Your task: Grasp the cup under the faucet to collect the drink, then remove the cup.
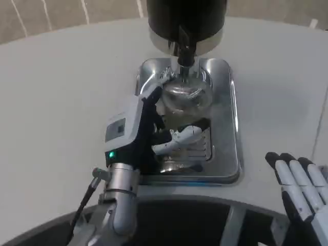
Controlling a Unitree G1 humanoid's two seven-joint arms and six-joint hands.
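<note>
A clear cup (187, 96) stands on the steel drip tray (231, 143) directly beneath the black dispenser's faucet (184, 51), the robot's left hand (141, 133) opening around it. The right hand (300, 184) is held spread above the white table's (56, 92) near edge, well apart.

The left hand (146, 130) reaches over a shiny metal drip tray (233, 128) on the white table (56, 92) and lets go of a clear cup (188, 95), its fingers (179, 139) opening around the cup's near side. The cup stands on the tray directly under the black faucet (184, 51) of a dark drink dispenser (187, 18) at the table's far edge. The right hand (302, 187) is held raised at the near right, well apart from the tray, with its fingers extended side by side and holding nothing.
</note>
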